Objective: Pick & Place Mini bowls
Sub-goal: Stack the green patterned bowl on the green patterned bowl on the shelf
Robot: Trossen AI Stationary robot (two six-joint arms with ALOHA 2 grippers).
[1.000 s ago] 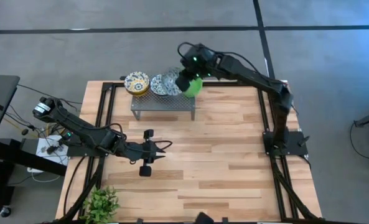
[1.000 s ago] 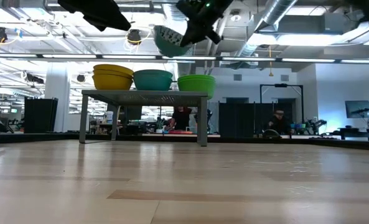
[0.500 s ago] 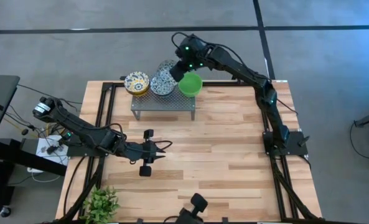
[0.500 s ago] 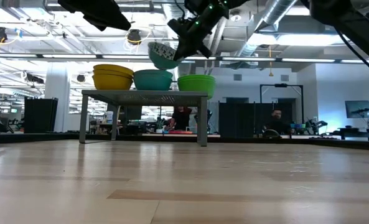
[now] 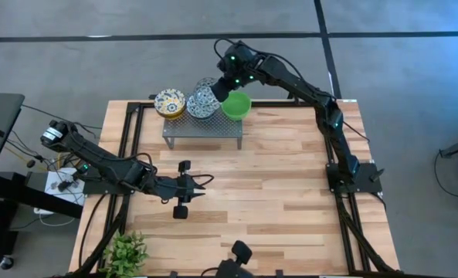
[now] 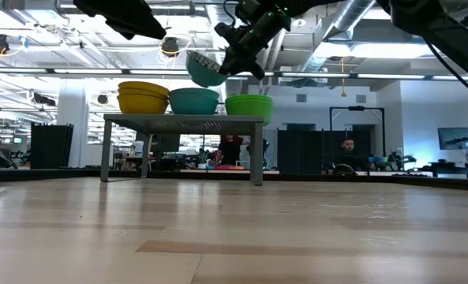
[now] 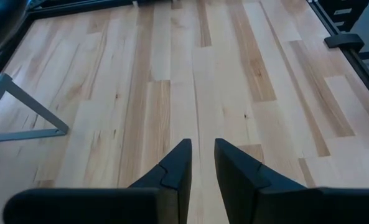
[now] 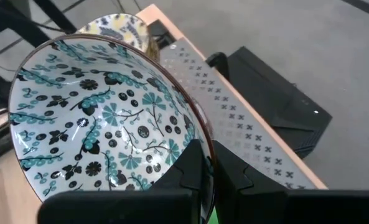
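**One patterned bowl held in the air above the stand**

Two arms show over the wooden tabletop [image 5: 275, 193]. Nearest, toward the left edge and about midway up the boards, the left gripper [image 5: 200, 185] hangs over bare wood with its fingers [image 7: 172, 169] a narrow gap apart and nothing between them.

Farther on, along the far edge, stands the grey perforated stand [image 5: 202, 127]. On it sit three stacks of mini bowls: the yellow-cream stack [image 5: 170, 103] at its left end, the blue-and-white stack [image 5: 197, 106] in the middle, the green stack [image 5: 236, 105] at its right end. From table height they read as yellow [image 6: 144, 98], teal [image 6: 193, 101] and green [image 6: 248, 105] sides in a row.

Above the middle stack, clear of it, the right gripper [image 5: 223, 83] pinches the rim of a blue-and-white bowl [image 8: 103, 118], its fingers clamped either side of the wall. That bowl [image 6: 203, 69] is tilted, well above the stand's top.
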